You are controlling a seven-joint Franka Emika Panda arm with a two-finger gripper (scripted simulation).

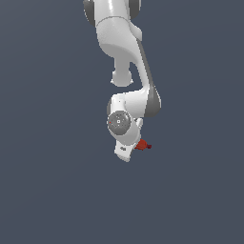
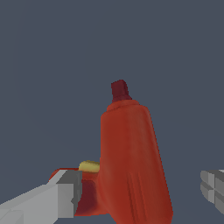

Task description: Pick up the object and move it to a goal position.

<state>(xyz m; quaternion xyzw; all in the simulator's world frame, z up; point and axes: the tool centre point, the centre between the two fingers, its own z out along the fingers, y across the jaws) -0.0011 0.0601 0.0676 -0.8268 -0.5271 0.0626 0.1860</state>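
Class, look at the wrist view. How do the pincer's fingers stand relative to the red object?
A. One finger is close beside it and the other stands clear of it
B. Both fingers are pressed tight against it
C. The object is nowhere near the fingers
A: one of the fingers sits by the red object, while background shows between the object and the other finger.

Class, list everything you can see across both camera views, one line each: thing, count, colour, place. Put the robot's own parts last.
Object: one, red with a narrow dark-red tip and a small yellow part near its base; between the hand's fingers, peeking out at the exterior view's right of the hand.
Surface: one, plain dark blue-grey, fills the background.
Arm: one, white with grey joints, reaching down from the top of the exterior view.
Hand: one, grey fingers apart either side of the object.
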